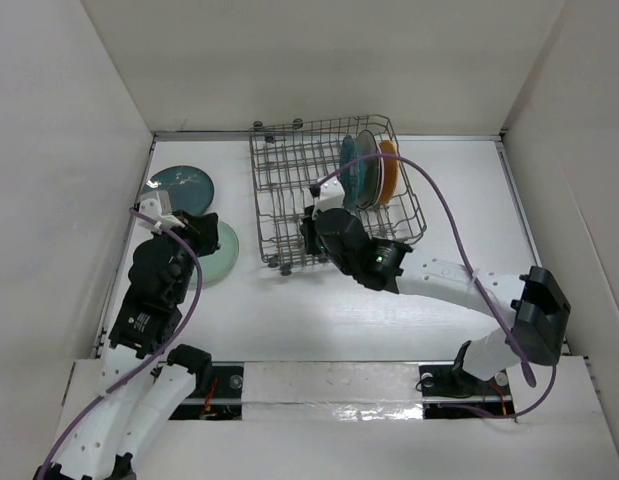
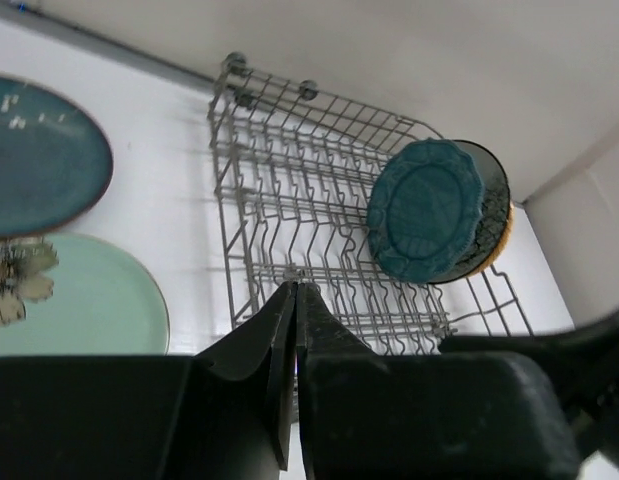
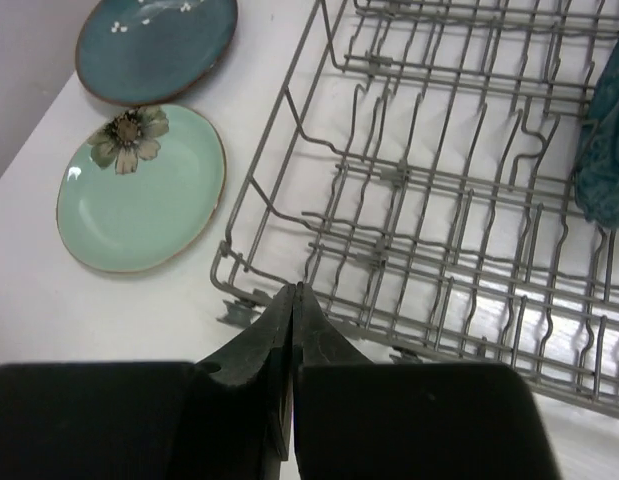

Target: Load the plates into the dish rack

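A small pale label on the left arm (image 1: pixel 139 322) was too tiny to read, and no other writing could be made out.

The left gripper (image 2: pixel 295 300) had its two black fingers pressed flat together, with only a thin seam between them and nothing held. In the top view it hung over the far-left part of the pale mint plate (image 1: pixel 225 252). Whether it touched that plate could not be told.

The right gripper (image 3: pixel 292 300) was likewise pressed together and empty. It hung at the near-left corner of the dish rack (image 1: pixel 289 190), just above the near rim wires.

Five plates could be counted. Two lay flat on the white table (image 1: pixel 289 320), left of the rack:
- The dark teal speckled plate (image 1: pixel 182 186) was toward the back and had small white marks.
- The mint plate lay just in front of it, nearly touching, with a flower painted near its rim.

Three stood on edge, packed close in the right end of the rack:
- The scalloped-rim teal plate (image 2: pixel 425 208) was at the front of the group.
- A dark-rimmed plate (image 2: pixel 494 185) stood directly behind it.
- The orange-brown plate (image 1: pixel 390 170) stood last.

The pattern on the dark-rimmed plate was hidden. There was one grey wire rack.
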Robot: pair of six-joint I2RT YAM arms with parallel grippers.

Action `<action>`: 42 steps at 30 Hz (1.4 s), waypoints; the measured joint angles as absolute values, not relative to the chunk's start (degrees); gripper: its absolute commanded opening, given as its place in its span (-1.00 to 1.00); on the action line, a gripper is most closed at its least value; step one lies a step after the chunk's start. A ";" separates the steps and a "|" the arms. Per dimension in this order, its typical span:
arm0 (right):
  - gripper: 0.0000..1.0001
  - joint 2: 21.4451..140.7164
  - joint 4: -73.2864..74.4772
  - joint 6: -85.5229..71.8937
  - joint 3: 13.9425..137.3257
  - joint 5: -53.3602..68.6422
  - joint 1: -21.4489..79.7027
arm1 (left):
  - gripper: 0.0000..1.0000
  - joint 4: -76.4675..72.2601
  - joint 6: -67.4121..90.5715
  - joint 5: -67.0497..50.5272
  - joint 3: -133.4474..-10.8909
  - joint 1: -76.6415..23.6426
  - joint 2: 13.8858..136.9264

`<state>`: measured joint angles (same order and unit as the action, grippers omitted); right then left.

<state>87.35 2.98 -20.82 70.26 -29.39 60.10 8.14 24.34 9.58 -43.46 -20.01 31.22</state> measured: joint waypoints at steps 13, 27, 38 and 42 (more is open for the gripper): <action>-0.20 61.87 -1.15 -21.34 52.10 -20.16 60.07 | 0.69 23.33 50.70 22.13 -34.04 -18.22 31.35; -0.20 50.43 -1.54 -21.65 43.27 -10.31 58.74 | 0.20 28.08 79.29 17.78 -18.28 -18.24 32.08; -0.20 49.82 -1.58 -22.26 42.98 -4.43 58.54 | 0.21 19.62 94.28 24.03 -13.15 -18.24 32.64; -0.20 49.84 -1.54 -22.28 42.98 -3.99 58.54 | 0.15 16.12 96.57 25.36 -12.36 -17.23 37.56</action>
